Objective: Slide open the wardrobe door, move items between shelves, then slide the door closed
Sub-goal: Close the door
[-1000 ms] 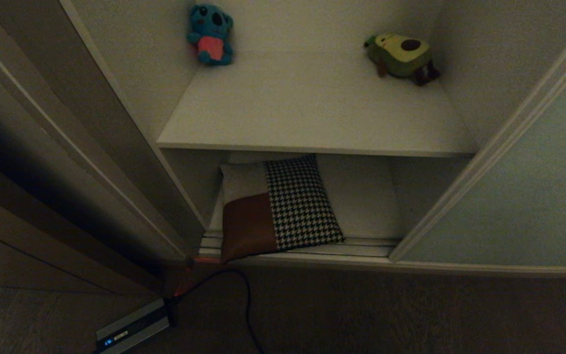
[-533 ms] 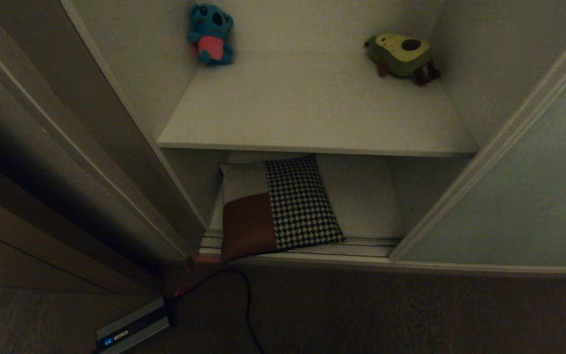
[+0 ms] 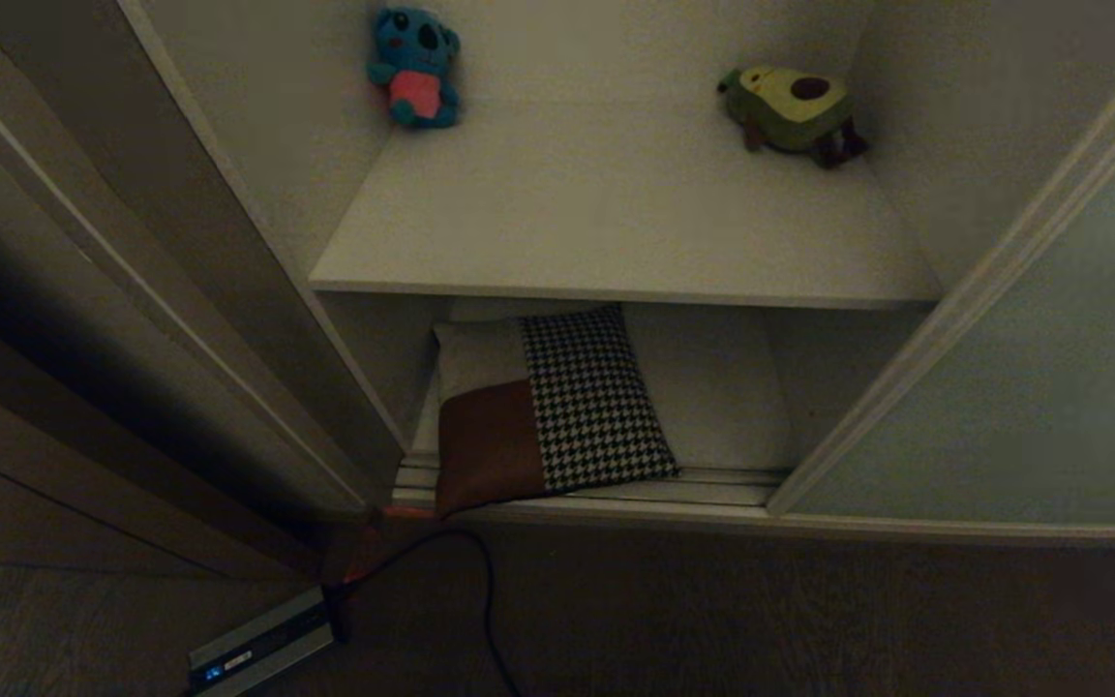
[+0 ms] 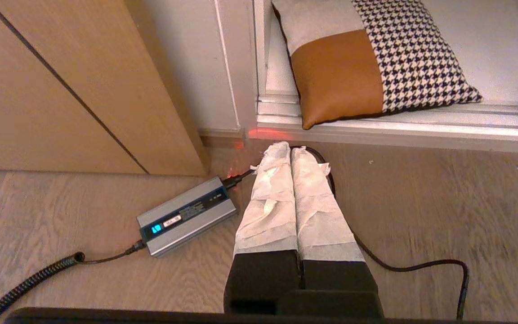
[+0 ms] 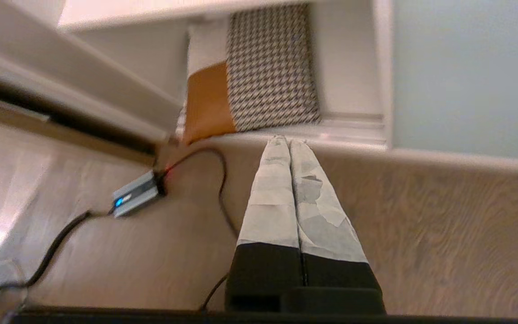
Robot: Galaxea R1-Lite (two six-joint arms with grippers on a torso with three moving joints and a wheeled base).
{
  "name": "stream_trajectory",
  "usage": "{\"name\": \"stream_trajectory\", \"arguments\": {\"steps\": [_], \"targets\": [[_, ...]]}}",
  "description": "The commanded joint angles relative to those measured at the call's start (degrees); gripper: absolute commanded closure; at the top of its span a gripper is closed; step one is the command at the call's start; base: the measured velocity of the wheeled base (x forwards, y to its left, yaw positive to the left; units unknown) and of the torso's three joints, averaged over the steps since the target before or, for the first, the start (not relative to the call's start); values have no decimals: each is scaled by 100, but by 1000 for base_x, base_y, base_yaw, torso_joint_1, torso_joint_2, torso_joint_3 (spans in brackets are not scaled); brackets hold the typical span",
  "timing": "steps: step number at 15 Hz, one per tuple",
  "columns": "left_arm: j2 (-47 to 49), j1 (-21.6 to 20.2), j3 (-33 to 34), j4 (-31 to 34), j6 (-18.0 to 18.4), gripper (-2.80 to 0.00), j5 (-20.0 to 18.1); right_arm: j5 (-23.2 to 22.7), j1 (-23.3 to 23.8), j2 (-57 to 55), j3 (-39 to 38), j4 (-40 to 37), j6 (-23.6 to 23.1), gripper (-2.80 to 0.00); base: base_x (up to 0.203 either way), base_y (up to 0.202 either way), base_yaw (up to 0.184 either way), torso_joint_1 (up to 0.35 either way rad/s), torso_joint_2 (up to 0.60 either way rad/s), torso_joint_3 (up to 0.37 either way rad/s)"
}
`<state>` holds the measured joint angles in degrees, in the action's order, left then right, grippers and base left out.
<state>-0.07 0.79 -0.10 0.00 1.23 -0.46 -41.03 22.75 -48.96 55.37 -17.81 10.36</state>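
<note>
The sliding wardrobe door (image 3: pixel 1051 387), a pale grey-green panel, stands pushed to the right, so the wardrobe is open. A houndstooth cushion (image 3: pixel 577 402) with a cream strip and a brown patch lies on the lower shelf (image 3: pixel 722 387), its front corner over the silver rails. The upper shelf (image 3: pixel 616 213) is bare in the middle. Neither gripper shows in the head view. My left gripper (image 4: pixel 289 146) is shut and empty, pointing down at the floor before the cushion (image 4: pixel 376 63). My right gripper (image 5: pixel 289 140) is shut and empty, pointing at the rails below the cushion (image 5: pixel 259 72), left of the door (image 5: pixel 466 76).
A blue plush toy (image 3: pixel 414 66) sits at the upper shelf's back left and an avocado plush toy (image 3: pixel 795 108) at its back right. A silver power brick (image 3: pixel 262 647) with a black cable (image 3: pixel 485 600) lies on the wood floor. A wooden panel (image 4: pixel 61 90) stands left of the wardrobe.
</note>
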Motion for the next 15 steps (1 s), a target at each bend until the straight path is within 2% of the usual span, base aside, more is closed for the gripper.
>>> {"name": "stream_trajectory", "arguments": {"steps": [1,5,10,15], "targets": [[7,0,1,0,0,0,2,-33,107,-337,7,242,21,0,0,0,0,0,0,0],[7,0,1,0,0,0,2,-32,42,-775,68,780,-10,0,0,0,0,0,0,0],[7,0,1,0,0,0,2,1,-443,-1180,183,1117,23,0,0,0,0,0,0,0],[7,0,1,0,0,0,2,8,-456,-1622,333,1442,27,0,0,0,0,0,0,0]]}}
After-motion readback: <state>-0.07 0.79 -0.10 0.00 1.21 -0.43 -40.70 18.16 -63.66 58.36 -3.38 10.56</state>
